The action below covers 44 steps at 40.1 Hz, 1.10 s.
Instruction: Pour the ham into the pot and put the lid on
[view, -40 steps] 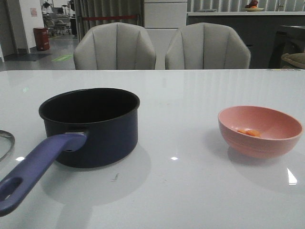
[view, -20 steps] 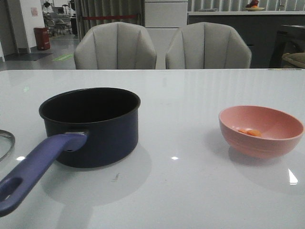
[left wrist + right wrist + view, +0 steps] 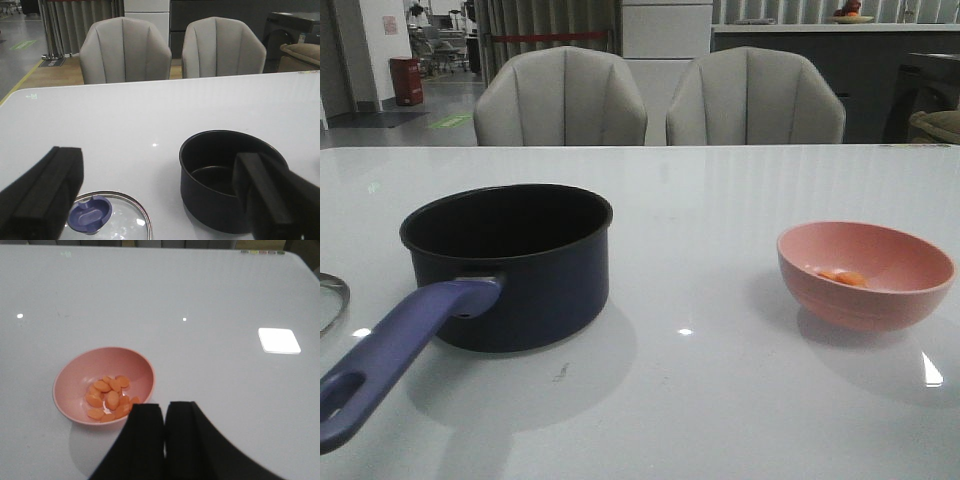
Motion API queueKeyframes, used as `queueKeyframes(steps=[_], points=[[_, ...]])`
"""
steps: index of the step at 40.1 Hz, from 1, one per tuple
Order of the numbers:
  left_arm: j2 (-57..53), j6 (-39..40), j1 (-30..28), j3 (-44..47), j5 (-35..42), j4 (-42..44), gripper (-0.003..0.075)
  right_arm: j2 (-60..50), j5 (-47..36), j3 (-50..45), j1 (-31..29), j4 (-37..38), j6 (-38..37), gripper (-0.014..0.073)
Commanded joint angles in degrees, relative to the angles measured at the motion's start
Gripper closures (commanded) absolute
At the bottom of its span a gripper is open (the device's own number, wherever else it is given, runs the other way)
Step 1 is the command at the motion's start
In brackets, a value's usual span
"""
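The dark navy pot (image 3: 510,265) stands left of centre, empty, its blue-purple handle (image 3: 395,355) pointing toward the near left. It also shows in the left wrist view (image 3: 220,180). The glass lid (image 3: 107,222) with its blue-purple knob (image 3: 90,214) lies flat left of the pot; only its rim (image 3: 330,300) shows in the front view. The ham (image 3: 107,397), several orange chunks, sits in the pink bowl (image 3: 75,377) at the right (image 3: 865,275). My left gripper (image 3: 160,200) is open, on the near side of the lid and pot. My right gripper (image 3: 165,412) is shut and empty, beside the bowl.
Two grey chairs (image 3: 660,100) stand behind the table's far edge. The glossy white table (image 3: 720,200) carries light reflections. Neither arm shows in the front view.
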State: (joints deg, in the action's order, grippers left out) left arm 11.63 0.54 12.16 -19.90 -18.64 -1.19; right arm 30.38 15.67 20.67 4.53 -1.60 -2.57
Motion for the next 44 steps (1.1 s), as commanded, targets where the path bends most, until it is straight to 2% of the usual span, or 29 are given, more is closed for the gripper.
queueKeyframes(steps=[1, 7, 11, 24, 44], points=[[0.53, 0.65, 0.40, -1.55, 4.16, 0.00, 0.0083, 4.19, -2.83, 3.41, -0.43, 0.14, 0.45, 0.0366], [0.53, 0.65, 0.40, -1.55, 4.16, 0.00, 0.0083, 12.11, 0.93, 8.47, -0.43, 0.08, 0.53, 0.0153], [0.53, 0.65, 0.40, -1.55, 4.16, 0.00, 0.0083, 17.68, 4.66, 13.16, -0.43, -0.92, 0.53, 0.0086], [0.53, 0.65, 0.40, -1.55, 4.16, 0.00, 0.0083, 40.96, 17.95, 30.57, -0.43, -4.44, 0.53, 0.0094], [0.53, 0.65, 0.40, -1.55, 4.16, 0.00, 0.0083, 68.52, 22.78, 47.59, -0.43, -4.60, 2.98, 0.0094]])
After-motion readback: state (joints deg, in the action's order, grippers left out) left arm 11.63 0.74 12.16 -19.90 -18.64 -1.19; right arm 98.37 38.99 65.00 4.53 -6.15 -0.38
